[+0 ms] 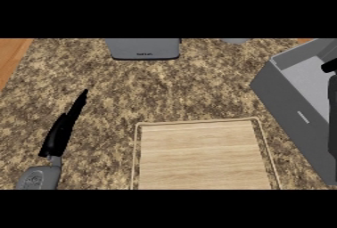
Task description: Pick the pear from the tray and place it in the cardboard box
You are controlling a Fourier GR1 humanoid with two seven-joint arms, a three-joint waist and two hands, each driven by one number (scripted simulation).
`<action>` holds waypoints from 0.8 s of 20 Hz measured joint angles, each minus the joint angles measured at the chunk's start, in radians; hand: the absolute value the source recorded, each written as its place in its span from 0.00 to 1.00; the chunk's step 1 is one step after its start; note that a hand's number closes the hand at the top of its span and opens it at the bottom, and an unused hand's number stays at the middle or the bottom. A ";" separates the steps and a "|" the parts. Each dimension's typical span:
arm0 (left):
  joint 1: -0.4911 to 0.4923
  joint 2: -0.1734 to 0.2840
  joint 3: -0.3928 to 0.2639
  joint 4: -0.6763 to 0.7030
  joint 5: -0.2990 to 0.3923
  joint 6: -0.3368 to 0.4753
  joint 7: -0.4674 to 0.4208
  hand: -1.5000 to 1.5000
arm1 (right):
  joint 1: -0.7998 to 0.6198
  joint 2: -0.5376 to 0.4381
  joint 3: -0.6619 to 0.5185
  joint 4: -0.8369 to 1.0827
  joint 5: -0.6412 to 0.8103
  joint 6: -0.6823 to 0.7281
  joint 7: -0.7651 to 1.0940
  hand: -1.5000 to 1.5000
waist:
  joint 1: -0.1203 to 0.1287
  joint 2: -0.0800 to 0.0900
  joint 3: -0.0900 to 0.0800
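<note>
The wooden tray (201, 156) lies on the counter near the front, and its surface is bare; no pear shows anywhere. A grey open-topped box (296, 102) stands at the right edge. My right hand (329, 66) shows only as a black bit at the view's right edge, over the box, with its dark forearm (332, 129) running down the edge below it. My left hand (66, 129) rests open at the left, fingers straight and pointing away, well clear of the tray.
A grey appliance (143, 49) sits at the counter's back edge, with a second grey object (234, 41) barely showing to its right. The speckled counter (171, 89) ends at a wooden strip (12, 55) on the far left.
</note>
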 measured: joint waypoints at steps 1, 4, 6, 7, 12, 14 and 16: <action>-0.001 -0.005 -0.003 0.001 -0.002 0.003 0.003 0.50 | 0.020 0.008 -0.032 -0.003 -0.027 -0.001 -0.005 0.00 | -0.001 0.000 0.000; 0.004 -0.007 -0.002 0.002 0.001 0.000 0.001 0.50 | 0.057 0.033 -0.114 -0.015 -0.114 -0.002 -0.022 0.00 | 0.000 0.001 0.000; 0.005 -0.009 -0.004 -0.018 0.001 -0.002 0.009 0.50 | 0.091 0.047 -0.138 -0.026 -0.167 -0.011 -0.053 0.00 | 0.004 0.001 0.001; -0.002 0.000 0.003 -0.015 0.007 -0.012 0.009 0.50 | 0.111 0.041 -0.149 -0.035 -0.193 -0.025 -0.080 0.00 | 0.005 0.002 0.001; -0.017 -0.006 0.001 0.006 -0.002 -0.006 0.001 0.50 | 0.148 0.046 -0.169 -0.059 -0.264 -0.241 -0.200 0.00 | 0.012 0.005 0.001; -0.022 -0.008 0.000 0.006 -0.002 -0.006 0.006 0.50 | 0.154 0.060 -0.180 -0.079 -0.299 -0.347 -0.248 0.00 | 0.014 0.006 0.001; -0.022 -0.006 0.001 0.004 0.000 -0.010 0.004 0.50 | 0.153 0.068 -0.194 -0.096 -0.338 -0.436 -0.288 0.00 | 0.015 0.006 0.001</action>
